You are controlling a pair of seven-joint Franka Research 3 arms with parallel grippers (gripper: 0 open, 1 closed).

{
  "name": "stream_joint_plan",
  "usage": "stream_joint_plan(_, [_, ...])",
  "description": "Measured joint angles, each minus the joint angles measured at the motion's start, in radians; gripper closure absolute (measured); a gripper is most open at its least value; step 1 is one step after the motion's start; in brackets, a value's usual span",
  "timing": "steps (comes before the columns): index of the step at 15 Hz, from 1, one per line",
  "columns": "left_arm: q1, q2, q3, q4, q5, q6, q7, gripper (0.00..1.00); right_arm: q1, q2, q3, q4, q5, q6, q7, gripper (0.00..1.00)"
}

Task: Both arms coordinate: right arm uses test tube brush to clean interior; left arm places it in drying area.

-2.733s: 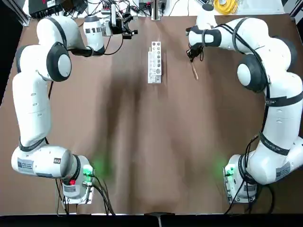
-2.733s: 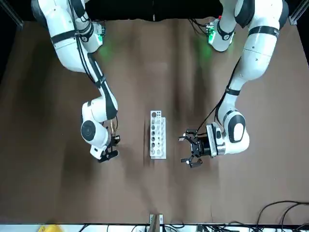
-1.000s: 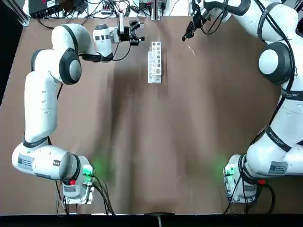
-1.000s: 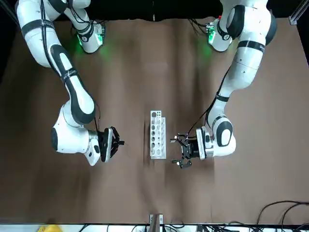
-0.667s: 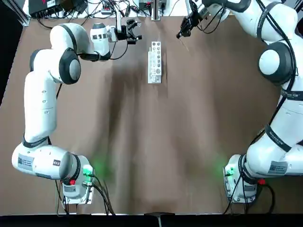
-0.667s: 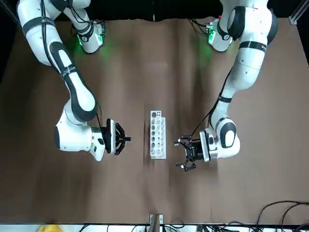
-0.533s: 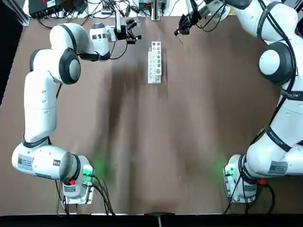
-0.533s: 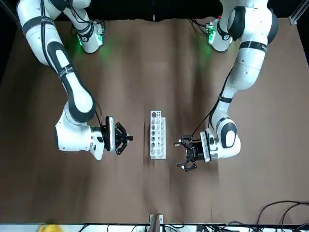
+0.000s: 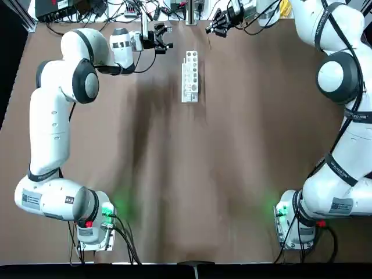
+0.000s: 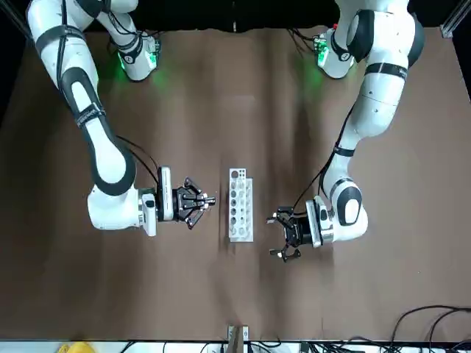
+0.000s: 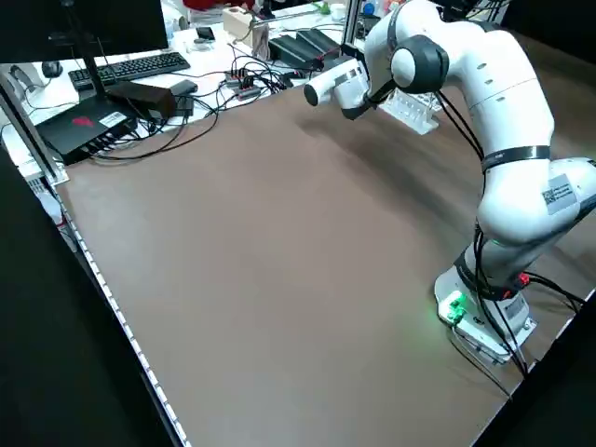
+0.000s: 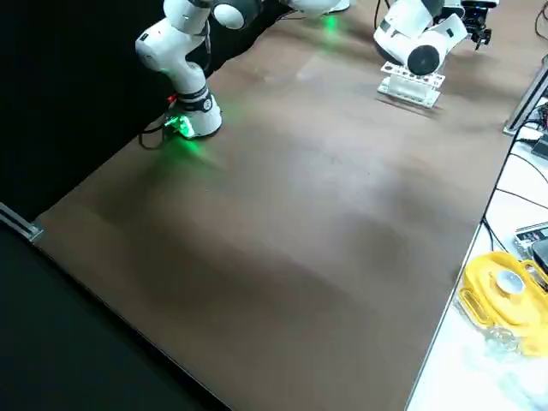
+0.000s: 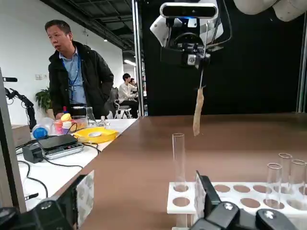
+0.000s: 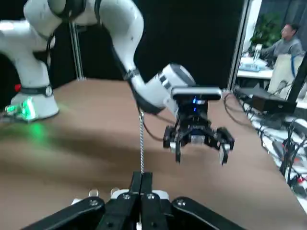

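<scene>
Right of centre, high in the left wrist view, holds the test tube brush [image 13: 198, 110] clenched in the right gripper [image 14: 142, 174], long axis nearly upright, bushy end down. At lower centre, keeps the left gripper [image 13: 142, 194] spread and empty, near an upright test tube [image 13: 179, 155] in the white rack [image 13: 227, 197].

Two robot arms [image 9: 49, 128], one brush [image 13: 198, 112], one rack [image 9: 190, 87] and four test tubes [image 13: 179, 158] (at least) are visible.
</scene>
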Motion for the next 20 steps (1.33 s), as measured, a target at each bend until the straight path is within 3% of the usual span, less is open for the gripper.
stream_joint_plan(10, [0.000, 0.000, 0.005, 0.000, 0.000, 0.000, 0.000, 0.01, 0.047, 0.005, 0.012, 0.000, 0.261, -0.006, -0.194, 0.98])
stream_joint_plan(20, [0.000, 0.000, 0.005, 0.000, 0.000, 0.000, 0.000, 0.01, 0.069, 0.017, 0.012, 0.023, 0.286, 0.074, -0.240, 0.98])
